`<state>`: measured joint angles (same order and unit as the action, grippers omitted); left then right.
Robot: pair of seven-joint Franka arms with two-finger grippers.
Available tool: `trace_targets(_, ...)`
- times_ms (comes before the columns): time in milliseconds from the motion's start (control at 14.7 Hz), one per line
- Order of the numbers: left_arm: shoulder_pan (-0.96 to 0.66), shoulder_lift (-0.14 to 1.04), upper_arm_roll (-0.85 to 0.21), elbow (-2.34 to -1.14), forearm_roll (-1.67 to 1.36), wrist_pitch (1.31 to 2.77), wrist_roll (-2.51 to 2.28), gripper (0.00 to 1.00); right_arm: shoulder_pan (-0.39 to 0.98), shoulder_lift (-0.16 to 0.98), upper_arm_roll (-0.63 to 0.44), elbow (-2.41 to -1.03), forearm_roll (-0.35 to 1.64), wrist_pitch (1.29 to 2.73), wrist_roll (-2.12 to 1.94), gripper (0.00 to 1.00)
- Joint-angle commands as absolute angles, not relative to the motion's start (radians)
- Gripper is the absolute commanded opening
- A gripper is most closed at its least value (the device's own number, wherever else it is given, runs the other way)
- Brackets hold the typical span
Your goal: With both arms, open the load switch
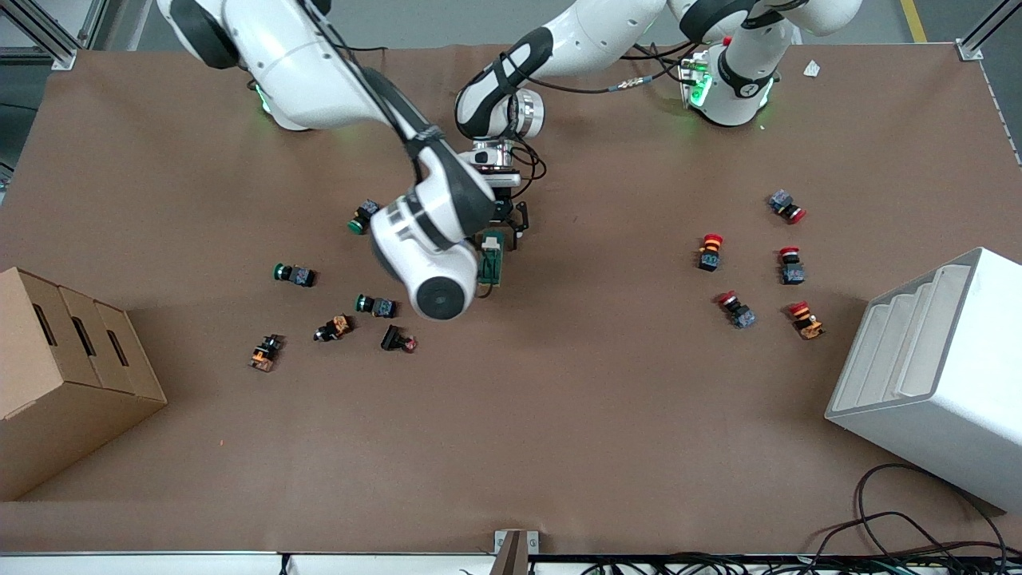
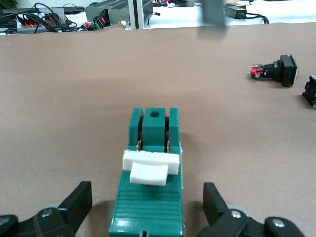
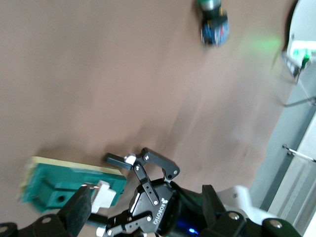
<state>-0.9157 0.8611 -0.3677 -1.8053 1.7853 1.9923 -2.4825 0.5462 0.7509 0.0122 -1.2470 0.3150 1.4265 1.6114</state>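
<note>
The load switch (image 1: 491, 259) is a dark green block lying on the brown table near its middle. Its white lever (image 2: 148, 167) sits across its top. My left gripper (image 2: 147, 202) is open. Its two black fingers (image 2: 79, 201) stand on either side of the switch's end with a gap on each side. In the front view the left gripper (image 1: 509, 235) is at the switch's end farther from the camera. My right gripper (image 3: 146, 210) is open in the air over the left gripper's finger (image 3: 117, 159) and the switch (image 3: 64, 180). The right wrist hides it in the front view.
Green-capped and orange push buttons (image 1: 295, 275) lie toward the right arm's end, next to a cardboard box (image 1: 64, 375). Red-capped buttons (image 1: 709, 251) lie toward the left arm's end, with a white rack (image 1: 934, 375) nearer the camera. Cables (image 1: 894, 527) trail at the front edge.
</note>
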Motion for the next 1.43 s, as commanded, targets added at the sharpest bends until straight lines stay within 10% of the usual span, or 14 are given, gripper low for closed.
trace_targets(0,-0.890,0.844,-0.371,-1.789,1.778,2.035,-2.384,0.99,0.444,0.644,0.031,-1.279,0.188,1.416,1.353,1.00)
trace_targets(1361,-0.229,0.387,-0.526,-1.497,0.602,2.067,-1.104,1.00,-0.072,0.258,0.031,-1.459,-0.012,1.583,0.074,1.00)
